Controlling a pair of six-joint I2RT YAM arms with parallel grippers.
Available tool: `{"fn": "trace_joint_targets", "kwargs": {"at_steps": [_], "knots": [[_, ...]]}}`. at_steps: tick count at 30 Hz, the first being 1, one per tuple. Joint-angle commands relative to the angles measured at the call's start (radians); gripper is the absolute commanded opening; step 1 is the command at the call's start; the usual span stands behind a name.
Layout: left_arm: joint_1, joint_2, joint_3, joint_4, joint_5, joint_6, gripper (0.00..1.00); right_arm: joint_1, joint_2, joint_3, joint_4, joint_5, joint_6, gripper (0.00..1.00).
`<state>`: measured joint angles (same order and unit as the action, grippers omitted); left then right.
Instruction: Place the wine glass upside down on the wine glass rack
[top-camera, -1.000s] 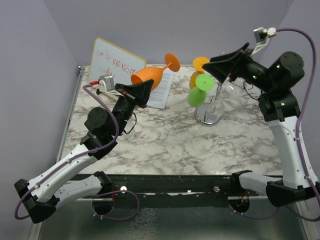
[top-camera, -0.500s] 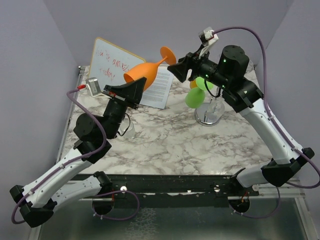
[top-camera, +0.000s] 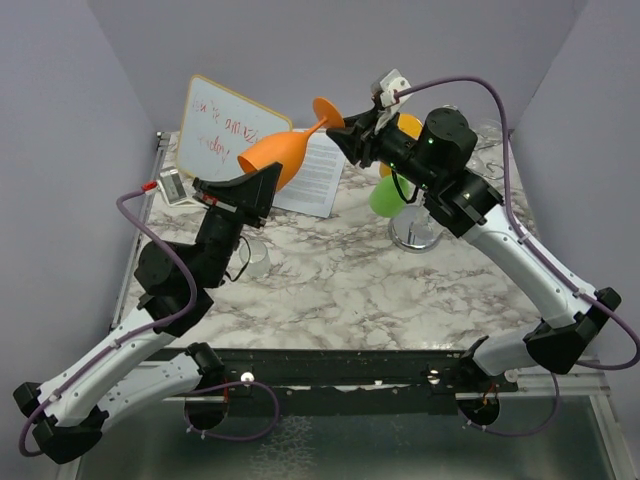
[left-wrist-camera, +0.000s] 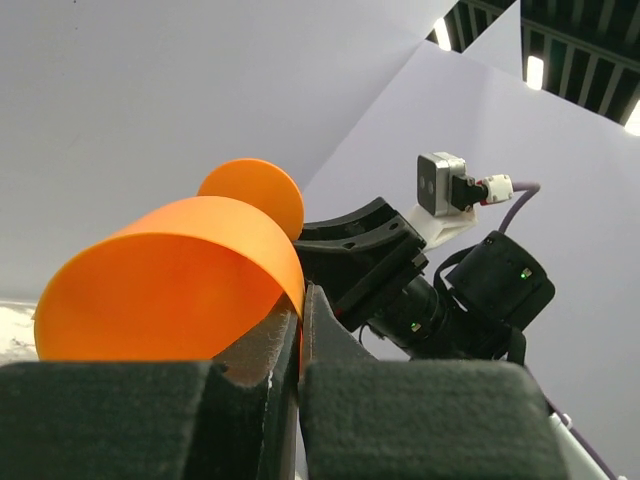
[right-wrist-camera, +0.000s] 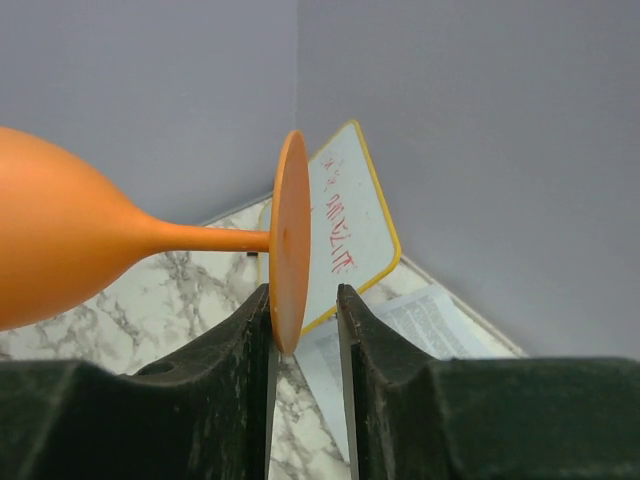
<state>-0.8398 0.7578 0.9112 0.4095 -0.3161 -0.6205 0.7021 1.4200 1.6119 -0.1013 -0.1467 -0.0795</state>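
Note:
An orange wine glass (top-camera: 275, 155) is held in the air, lying nearly sideways with its foot (top-camera: 327, 110) up and to the right. My left gripper (top-camera: 268, 180) is shut on the bowl's rim (left-wrist-camera: 170, 280). My right gripper (top-camera: 345, 135) stands round the foot (right-wrist-camera: 288, 240). Its jaws are apart: the foot lies against the left finger, with a gap to the right finger. The chrome wine glass rack (top-camera: 418, 235) stands at the back right, mostly hidden behind my right arm. A green glass (top-camera: 388, 197) and an orange-yellow one (top-camera: 408, 125) hang on it.
A yellow-framed whiteboard (top-camera: 225, 130) leans at the back left and also shows in the right wrist view (right-wrist-camera: 345, 225). A printed paper sheet (top-camera: 320, 175) lies on the marble table (top-camera: 340, 280) beside it. Grey walls close in the back and both sides.
My right arm has swung left from the rack to the glass's foot. My left arm has lifted the orange glass higher and shifted left.

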Motion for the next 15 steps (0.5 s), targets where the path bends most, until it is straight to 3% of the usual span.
{"fn": "trace_joint_targets", "kwargs": {"at_steps": [1, 4, 6, 7, 11, 15], "knots": [[-0.002, -0.034, 0.009, 0.011, 0.007, -0.010, 0.00, 0.019, 0.006, 0.005, 0.134, 0.029, -0.105, 0.34], [-0.001, -0.035, 0.022, -0.005, 0.014, -0.010, 0.00, 0.029, 0.016, 0.017, 0.164, -0.001, -0.140, 0.44], [-0.001, -0.034, 0.026, -0.017, 0.014, -0.012, 0.00, 0.034, 0.023, 0.025, 0.173, -0.014, -0.149, 0.43], [-0.002, -0.037, 0.028, -0.022, 0.014, -0.013, 0.00, 0.034, 0.026, 0.026, 0.177, -0.017, -0.154, 0.38], [-0.002, -0.043, 0.031, -0.041, 0.013, -0.015, 0.00, 0.037, 0.025, 0.018, 0.173, -0.037, -0.191, 0.02], [-0.002, -0.052, 0.026, -0.077, -0.014, 0.001, 0.03, 0.037, 0.023, 0.056, 0.081, 0.009, -0.266, 0.01]]}}
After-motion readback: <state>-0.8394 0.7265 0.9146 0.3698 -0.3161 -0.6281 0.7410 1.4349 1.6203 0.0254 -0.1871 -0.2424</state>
